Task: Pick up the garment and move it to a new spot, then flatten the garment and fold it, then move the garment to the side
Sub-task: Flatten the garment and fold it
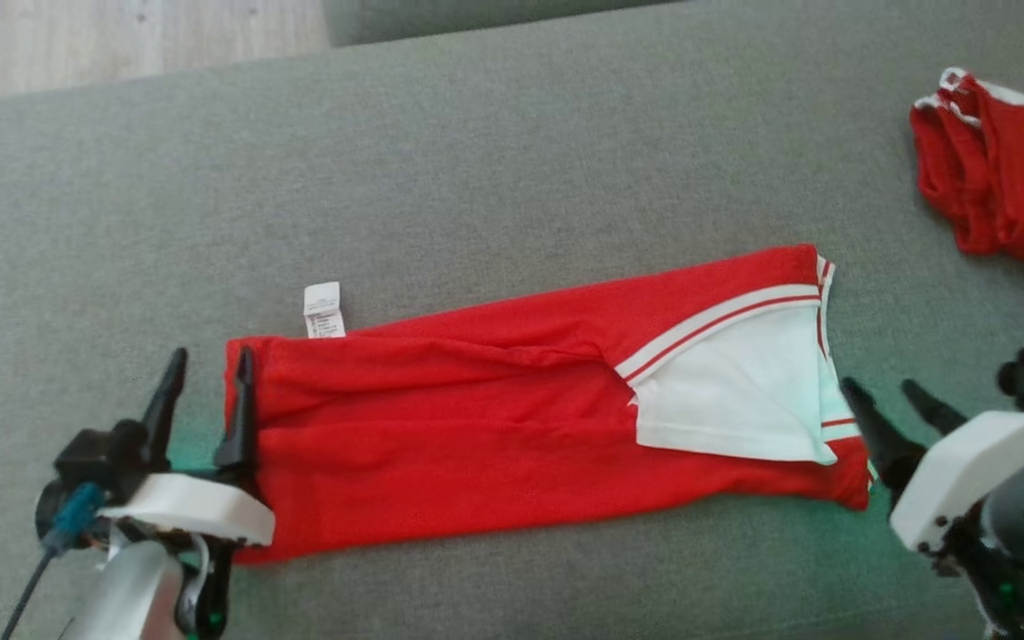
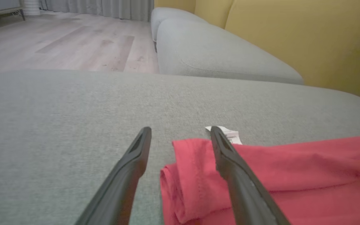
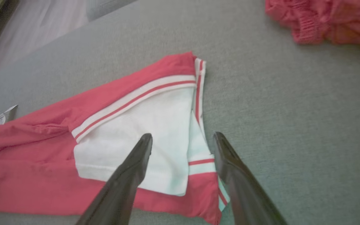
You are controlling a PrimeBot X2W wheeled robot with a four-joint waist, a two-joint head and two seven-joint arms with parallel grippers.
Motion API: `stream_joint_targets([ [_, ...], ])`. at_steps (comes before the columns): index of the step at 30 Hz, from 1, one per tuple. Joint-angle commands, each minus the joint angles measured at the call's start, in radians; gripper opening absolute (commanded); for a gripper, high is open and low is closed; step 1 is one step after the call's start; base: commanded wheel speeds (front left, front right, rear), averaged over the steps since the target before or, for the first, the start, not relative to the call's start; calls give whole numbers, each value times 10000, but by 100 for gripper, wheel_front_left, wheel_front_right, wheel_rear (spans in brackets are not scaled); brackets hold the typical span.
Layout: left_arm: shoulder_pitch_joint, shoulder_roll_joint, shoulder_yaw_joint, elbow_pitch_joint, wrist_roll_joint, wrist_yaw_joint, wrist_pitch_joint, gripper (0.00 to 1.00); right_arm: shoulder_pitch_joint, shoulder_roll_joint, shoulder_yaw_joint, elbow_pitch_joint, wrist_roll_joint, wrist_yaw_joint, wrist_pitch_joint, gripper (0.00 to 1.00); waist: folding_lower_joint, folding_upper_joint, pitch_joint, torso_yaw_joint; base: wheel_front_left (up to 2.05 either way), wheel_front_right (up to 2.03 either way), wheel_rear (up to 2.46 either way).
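The garment (image 1: 494,436) is red with a white panel (image 1: 734,391) and red-and-white stripes. It lies folded into a long band on the grey cushion (image 1: 512,142), and a white label (image 1: 323,309) sticks out at its upper left. My left gripper (image 1: 210,357) stands open at the garment's left end, with one finger over the red edge (image 2: 192,175) and the other over bare cushion. My right gripper (image 1: 876,387) is open just off the right end. In the right wrist view its fingers (image 3: 127,175) straddle the white panel's edge (image 3: 167,125). Neither gripper holds anything.
A second crumpled red garment (image 1: 1010,178) lies at the far right of the cushion. Wooden floor (image 1: 121,40) shows beyond the cushion's far left edge. In the left wrist view another grey seat (image 2: 214,53) and a yellow backrest (image 2: 292,34) stand behind.
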Motion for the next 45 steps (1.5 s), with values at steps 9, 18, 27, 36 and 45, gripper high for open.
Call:
stream_joint_targets([
  [9, -39, -183, 1431, -1155, 350, 234, -97, 100, -828, 48, -560, 745, -653, -9, -1626, 100, 1, -1, -432, 305, 0, 0, 0],
  [18, -136, -304, 1640, -1103, 557, 120, -97, 100, -2190, 55, -148, 4504, -992, -9, -3333, 100, 1, -1, -427, 614, 0, 0, 0],
  [27, -47, -371, 1653, -1099, 659, 75, -97, 100, -2921, 56, 272, 6652, -1563, -9, -3295, 100, 1, -1, -363, 787, 0, 0, 0],
  [36, 101, -430, 1676, -991, 632, 74, -97, 100, -2813, 56, 935, 6573, -1224, -9, -2881, 0, 1, -1, -500, 686, 0, 0, 0],
  [45, 339, -404, 1788, -1057, 691, 153, -97, 100, -2488, -427, -572, 4008, -2238, -9, -2730, 0, 1, -1, -833, 404, 0, 0, 0],
])
